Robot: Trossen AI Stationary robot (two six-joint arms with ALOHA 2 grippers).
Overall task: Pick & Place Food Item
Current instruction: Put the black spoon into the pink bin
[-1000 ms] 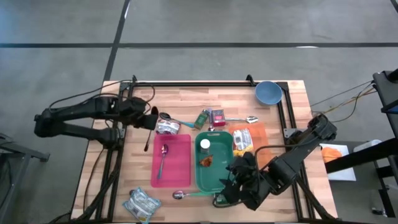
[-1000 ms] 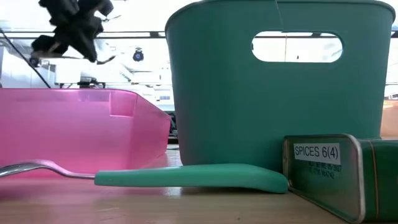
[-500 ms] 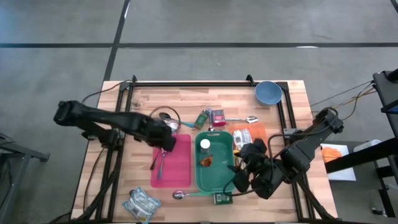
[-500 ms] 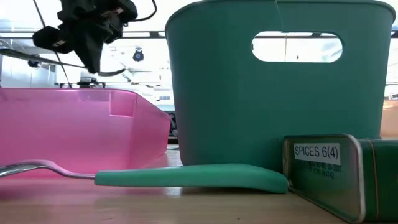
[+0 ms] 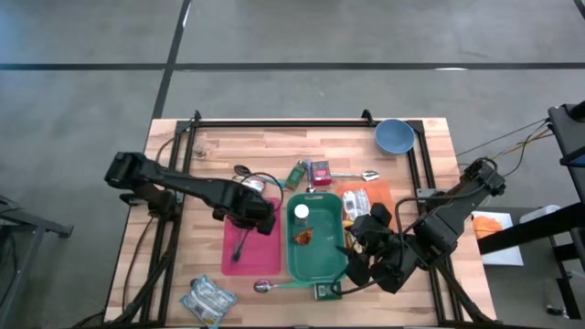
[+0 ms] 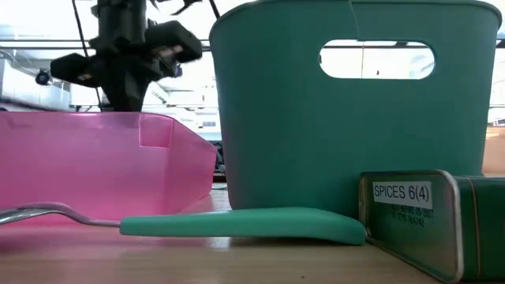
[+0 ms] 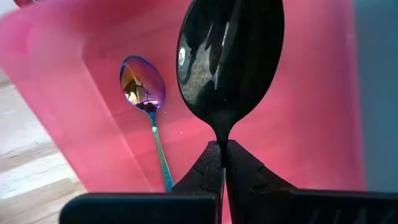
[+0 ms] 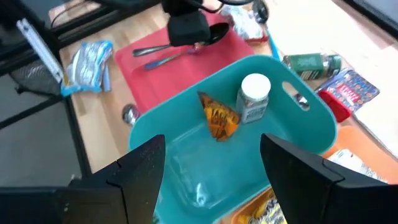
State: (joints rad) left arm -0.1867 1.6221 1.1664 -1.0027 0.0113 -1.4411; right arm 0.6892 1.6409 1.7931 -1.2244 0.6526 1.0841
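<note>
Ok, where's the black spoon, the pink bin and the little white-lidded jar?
black spoon (image 7: 230, 59), left wrist view, on its bowl.
pink bin (image 7: 317, 112), left wrist view, on its bare floor.
white-lidded jar (image 8: 254, 85), right wrist view, on its lid.

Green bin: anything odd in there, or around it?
Nothing spilled. The green bin holds a white-capped jar standing upright and an orange packet. A spice tin lies tipped over beside it, which may be deliberate.
</note>
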